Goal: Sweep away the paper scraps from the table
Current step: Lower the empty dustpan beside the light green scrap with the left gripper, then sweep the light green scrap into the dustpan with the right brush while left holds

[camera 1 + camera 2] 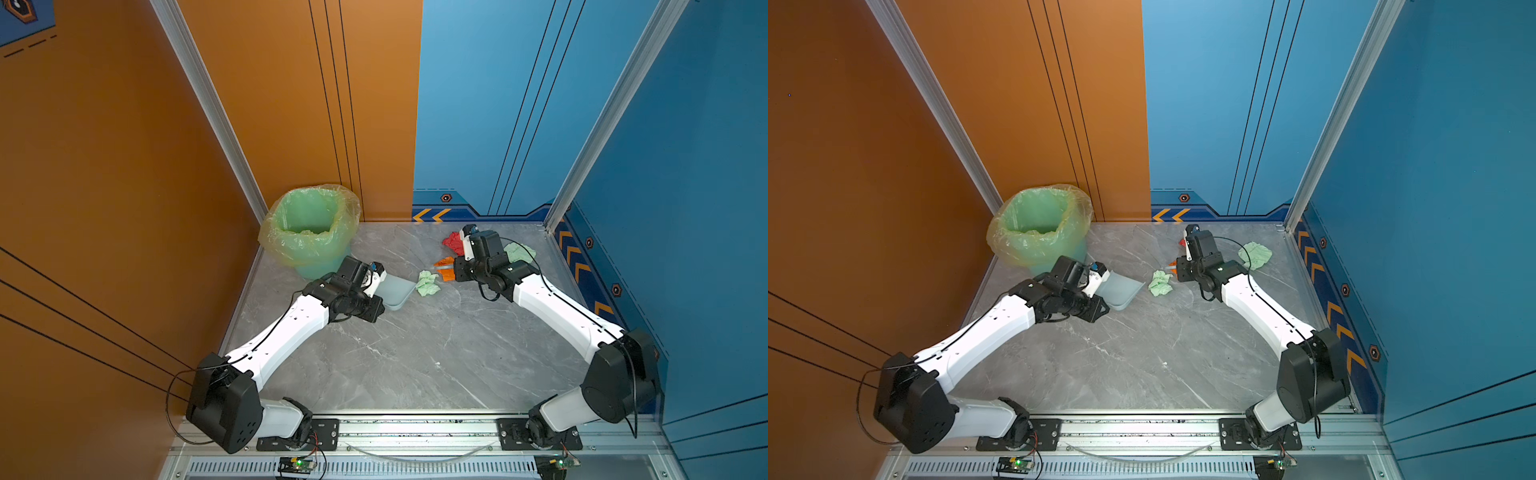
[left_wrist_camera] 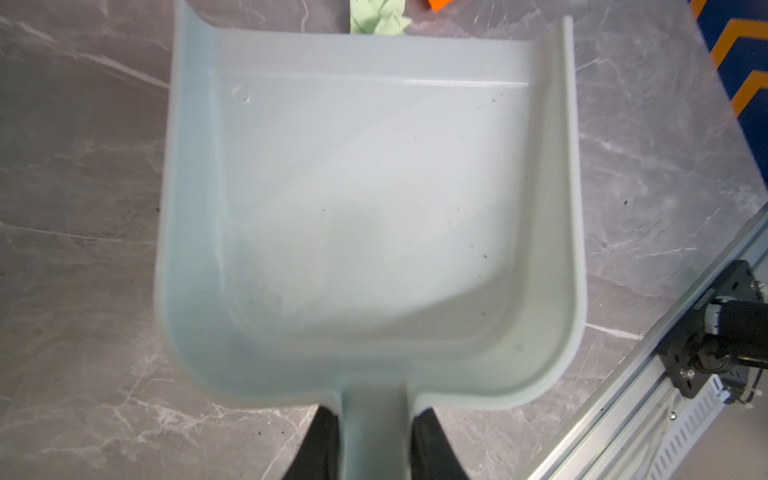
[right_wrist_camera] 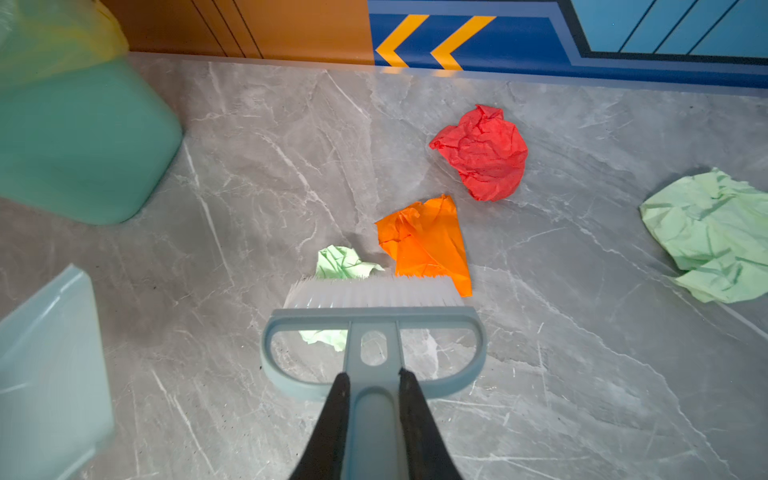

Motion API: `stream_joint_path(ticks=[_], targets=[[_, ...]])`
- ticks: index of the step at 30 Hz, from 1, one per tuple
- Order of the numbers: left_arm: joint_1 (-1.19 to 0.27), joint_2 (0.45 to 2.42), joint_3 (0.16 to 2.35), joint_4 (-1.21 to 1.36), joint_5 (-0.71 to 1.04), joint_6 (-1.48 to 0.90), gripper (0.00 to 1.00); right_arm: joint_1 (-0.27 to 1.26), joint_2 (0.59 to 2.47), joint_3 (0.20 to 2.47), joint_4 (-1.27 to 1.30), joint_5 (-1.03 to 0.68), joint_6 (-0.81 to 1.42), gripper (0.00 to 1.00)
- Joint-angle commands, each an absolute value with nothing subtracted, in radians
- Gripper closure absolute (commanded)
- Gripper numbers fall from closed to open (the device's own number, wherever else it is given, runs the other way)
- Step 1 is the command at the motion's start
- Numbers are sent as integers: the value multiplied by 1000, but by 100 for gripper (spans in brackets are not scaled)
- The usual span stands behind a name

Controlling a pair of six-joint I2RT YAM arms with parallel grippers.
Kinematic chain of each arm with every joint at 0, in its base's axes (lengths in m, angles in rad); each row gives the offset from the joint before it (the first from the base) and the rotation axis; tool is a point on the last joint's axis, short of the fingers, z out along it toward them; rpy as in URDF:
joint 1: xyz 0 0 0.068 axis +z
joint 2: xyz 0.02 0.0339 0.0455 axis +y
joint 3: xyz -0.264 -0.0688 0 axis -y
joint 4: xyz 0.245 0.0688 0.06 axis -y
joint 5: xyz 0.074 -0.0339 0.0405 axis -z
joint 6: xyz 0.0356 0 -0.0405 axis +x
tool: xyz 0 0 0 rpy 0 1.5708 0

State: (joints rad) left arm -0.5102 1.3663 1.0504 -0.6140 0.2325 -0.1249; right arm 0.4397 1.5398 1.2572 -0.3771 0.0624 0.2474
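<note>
**Right wrist view: brush held above the nearest scraps, pan set to catch them**

From the right wrist camera, I see the right gripper (image 3: 375, 378) clamped on the grey-blue handle of the hand brush (image 3: 374, 316), one jaw pressed to each side. The white bristles hover in front of a small pale green wad (image 3: 338, 262), which shows on both sides of them, and they hide the edge of an orange scrap (image 3: 428, 245). A red wad (image 3: 482, 151) lies just beyond the orange one. A larger pale green sheet (image 3: 715, 232) lies well apart from the rest.

In both top views the paper scraps (image 1: 428, 283) gather between 12 and 2 o'clock on the table (image 1: 395, 361), and the lined bin (image 1: 311, 232) stands in the 11 o'clock corner.

The left gripper (image 2: 372, 432) is closed tight on the handle of the pale blue dustpan (image 2: 365, 199). The pan's open lip points toward 3 o'clock, with the small green wad just past it. Whether lip and paper touch, I cannot tell. The pan holds no paper, so I judge the sweeping has barely begun.

The layout makes sense to me:
- **Pan and brush:** they face each other with the scraps between them, so a stroke toward 9 o'clock should push paper straight in.
- **Bin:** it sits close behind the pan, which keeps the tipping move short.
- **Far sheet:** it looks to need a separate, longer stroke.
</note>
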Motion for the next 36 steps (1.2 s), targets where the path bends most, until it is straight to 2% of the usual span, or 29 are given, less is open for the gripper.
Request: stream_joint_path(ticks=[1, 16, 36], targets=[[-545, 1381, 996, -604, 192, -136, 94, 452, 1589, 1319, -436, 207, 285, 100], [-650, 1575, 1007, -629, 151, -144, 95, 524, 1742, 1388, -491, 367, 269, 100], [-678, 1681, 1085, -629, 85, -169, 96, 627, 1787, 1352, -507, 366, 214, 100]])
